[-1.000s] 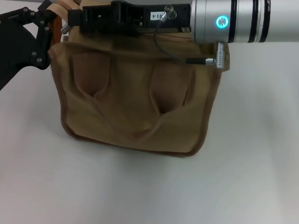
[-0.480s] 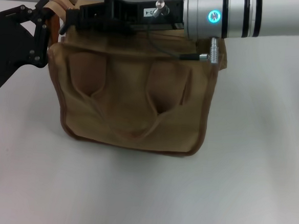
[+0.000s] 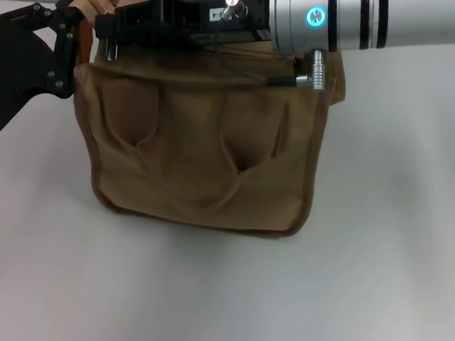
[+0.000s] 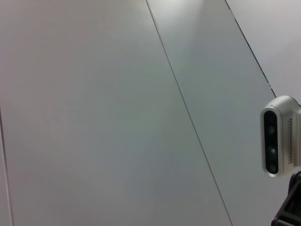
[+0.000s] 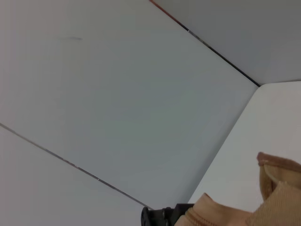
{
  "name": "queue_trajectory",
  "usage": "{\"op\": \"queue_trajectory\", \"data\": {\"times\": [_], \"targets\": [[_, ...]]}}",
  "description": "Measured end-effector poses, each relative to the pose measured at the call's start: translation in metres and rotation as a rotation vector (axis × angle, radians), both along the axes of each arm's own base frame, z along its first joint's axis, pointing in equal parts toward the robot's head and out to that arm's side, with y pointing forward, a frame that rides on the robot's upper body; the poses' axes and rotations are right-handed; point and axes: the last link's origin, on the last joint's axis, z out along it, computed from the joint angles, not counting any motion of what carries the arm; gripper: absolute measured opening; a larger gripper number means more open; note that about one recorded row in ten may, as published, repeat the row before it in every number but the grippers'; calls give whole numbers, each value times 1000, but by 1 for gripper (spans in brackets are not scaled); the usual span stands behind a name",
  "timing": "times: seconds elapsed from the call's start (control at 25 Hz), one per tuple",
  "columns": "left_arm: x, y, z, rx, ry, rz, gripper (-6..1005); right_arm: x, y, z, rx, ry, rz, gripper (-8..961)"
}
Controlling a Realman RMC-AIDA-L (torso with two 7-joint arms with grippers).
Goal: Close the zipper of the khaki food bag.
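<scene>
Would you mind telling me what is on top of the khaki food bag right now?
The right end effector lies across the top of the khaki food bag, and the left end effector is at its left corner. The arm hides the zipper.

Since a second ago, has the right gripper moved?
Yes. The right gripper slid toward the robot's left along the top of the khaki food bag, which stayed put.

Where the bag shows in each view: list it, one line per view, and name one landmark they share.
Head view: the bag stands at centre on the white table, the right hand across its top, the left hand at its left end.
Left wrist view: not in it; only wall panels and a camera housing.
Right wrist view: tan fabric at the lower right corner.
Shared landmark: the white table, in the head and right wrist views.
</scene>
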Motion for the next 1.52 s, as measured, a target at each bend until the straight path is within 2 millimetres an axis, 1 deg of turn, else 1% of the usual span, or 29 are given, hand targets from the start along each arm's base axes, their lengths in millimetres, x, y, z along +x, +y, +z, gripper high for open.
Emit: {"op": "queue_trajectory", "data": {"times": [0.28,0.52,0.56,0.72,0.8,0.88,1.04,1.24,1.28,1.32,1.52], "targets": [[1,0,0,-1,-1,-3,32,-2,0,-5,8,-45,21,283],[0,1,0,0,0,4,34,1,0,-3,34,-37,59,238],[0,1,0,1,0,6,34,3,-2,-1,52,-15,91,203],[-1,2,0,2,-2,12,35,5,-5,2,72,9,130,64],[-3,2,1,0,-9,25,36,11,-8,4,88,7,148,5],[-3,2,1,2,-11,30,37,12,-8,5,93,5,151,7],[-7,2,4,12,-19,53,38,23,-10,9,121,4,151,10],[-13,1,6,11,-34,85,40,47,-13,18,164,17,127,14],[-14,1,6,12,-35,91,40,59,-15,24,190,21,112,15],[-15,1,7,16,-35,99,40,59,-15,24,190,21,112,16],[-19,0,7,16,-32,120,42,93,-26,41,251,28,81,20]]}}
